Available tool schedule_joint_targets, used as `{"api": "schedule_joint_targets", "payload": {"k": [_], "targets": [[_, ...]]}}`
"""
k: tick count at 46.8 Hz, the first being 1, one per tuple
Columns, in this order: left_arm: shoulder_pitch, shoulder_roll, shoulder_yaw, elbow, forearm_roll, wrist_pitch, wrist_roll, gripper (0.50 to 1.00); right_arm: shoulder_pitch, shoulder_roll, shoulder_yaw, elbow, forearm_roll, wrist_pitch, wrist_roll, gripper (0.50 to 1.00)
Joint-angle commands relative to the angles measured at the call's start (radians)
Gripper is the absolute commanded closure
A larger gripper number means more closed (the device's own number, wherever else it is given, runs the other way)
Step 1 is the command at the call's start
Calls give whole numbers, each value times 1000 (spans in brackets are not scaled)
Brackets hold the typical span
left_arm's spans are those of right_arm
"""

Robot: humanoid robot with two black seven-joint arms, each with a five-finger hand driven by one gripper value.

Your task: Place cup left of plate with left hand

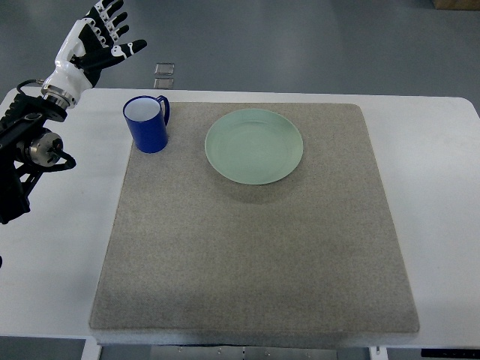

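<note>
A blue cup (148, 123) with a white inside stands upright on the grey mat (255, 247), its handle turned to the right. To its right lies a pale green plate (254, 145), a short gap apart from the cup. My left hand (103, 34) is raised beyond the table's far left corner, up and left of the cup. Its fingers are spread and hold nothing. The left arm (30, 135) comes in along the left edge.
The mat covers most of a white table (435, 150). Two small clear squares (163, 75) lie on the floor just past the far edge, behind the cup. Grey floor surrounds the table.
</note>
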Motion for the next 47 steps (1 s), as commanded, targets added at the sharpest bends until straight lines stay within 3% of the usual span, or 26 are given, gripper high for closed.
{"api": "schedule_joint_targets", "payload": {"k": [1, 12, 33, 47], "targets": [[-6, -7, -1, -31, -46, 11, 39, 504, 0, 0, 0, 1, 0, 0, 0, 568], [-28, -53, -4, -29, -124, 51, 55, 504, 0, 0, 0, -1, 0, 0, 0, 568], [-45, -59, -4, 43, -380, 37, 136, 504, 0, 0, 0, -1, 0, 0, 0, 568], [-51, -46, -4, 43, -369, -32, 133, 504, 0, 0, 0, 1, 0, 0, 0, 568]]}}
